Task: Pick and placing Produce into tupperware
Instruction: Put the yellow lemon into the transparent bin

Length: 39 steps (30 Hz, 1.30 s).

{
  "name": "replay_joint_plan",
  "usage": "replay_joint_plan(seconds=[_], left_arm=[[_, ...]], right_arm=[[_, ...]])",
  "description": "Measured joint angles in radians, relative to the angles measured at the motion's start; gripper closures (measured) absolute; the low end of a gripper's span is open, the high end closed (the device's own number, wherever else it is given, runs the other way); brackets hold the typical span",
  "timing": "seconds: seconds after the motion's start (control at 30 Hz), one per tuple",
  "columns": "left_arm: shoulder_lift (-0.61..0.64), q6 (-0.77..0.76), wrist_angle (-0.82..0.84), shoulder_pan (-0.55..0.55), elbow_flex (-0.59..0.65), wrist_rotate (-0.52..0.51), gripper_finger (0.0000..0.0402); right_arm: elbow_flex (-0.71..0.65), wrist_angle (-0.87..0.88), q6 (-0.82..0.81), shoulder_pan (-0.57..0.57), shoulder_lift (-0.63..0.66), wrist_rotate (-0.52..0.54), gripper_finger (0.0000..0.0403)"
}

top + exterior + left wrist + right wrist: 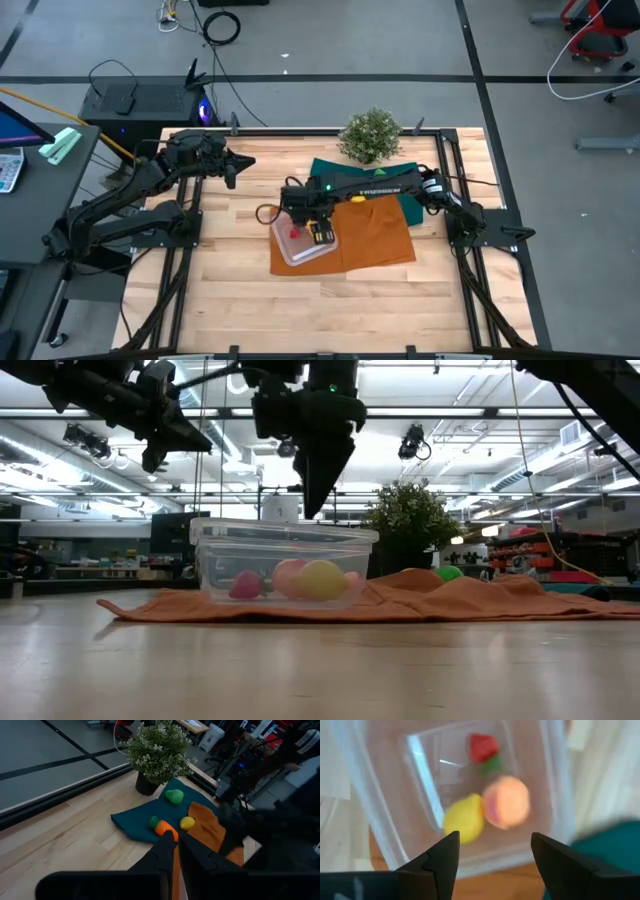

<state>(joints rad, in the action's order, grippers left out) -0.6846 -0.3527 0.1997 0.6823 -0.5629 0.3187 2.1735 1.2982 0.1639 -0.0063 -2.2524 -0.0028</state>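
Observation:
The clear square tupperware (pixel 296 248) sits on the orange cloth (pixel 380 235). In it lie a yellow lemon (pixel 464 818), a pale peach-red fruit (pixel 506 801) and a small red piece (pixel 483 746). My right gripper (pixel 495 840) hangs open and empty right above it, fingers pointing down (pixel 320 495). My left gripper (pixel 245 162) is raised near the table's far left, shut and empty (pixel 175 837). An orange carrot (pixel 164 827), a second lemon (pixel 187 823) and a green ball (pixel 174 796) rest on the dark green cloth (pixel 135 822).
A bushy potted plant (pixel 370 135) stands at the far edge, just behind the dark green cloth. The right arm (pixel 380 185) stretches over both cloths. Bare wood lies toward the near edge (pixel 300 310) and on the left side of the table (pixel 225 250).

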Motion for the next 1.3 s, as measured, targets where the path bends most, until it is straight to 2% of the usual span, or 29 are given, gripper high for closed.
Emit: replay_joint_plan(seconds=[0.27, 0.53, 0.7, 1.07, 1.3], left_arm=[[0.0, -0.002, 0.0, 0.0, 0.0, 0.0, 0.0363], [0.0, -0.002, 0.007, 0.0, 0.0, 0.0, 0.0368], [0.0, -0.003, 0.009, 0.0, 0.0, 0.0, 0.0371], [0.0, -0.002, 0.009, 0.0, 0.0, 0.0, 0.0364], [0.0, -0.002, 0.008, 0.0, 0.0, 0.0, 0.0372]], right_arm=[[0.001, 0.077, -0.181, -0.102, 0.016, 0.058, 0.02], [0.0, 0.145, -0.355, -0.184, 0.03, 0.06, 0.0205], [-0.012, 0.169, -0.381, -0.191, 0.03, 0.061, 0.0206], [-0.219, 0.169, -0.507, -0.197, 0.029, 0.087, 0.0206], [-0.259, 0.16, -0.628, -0.205, 0.029, 0.102, 0.0206]])
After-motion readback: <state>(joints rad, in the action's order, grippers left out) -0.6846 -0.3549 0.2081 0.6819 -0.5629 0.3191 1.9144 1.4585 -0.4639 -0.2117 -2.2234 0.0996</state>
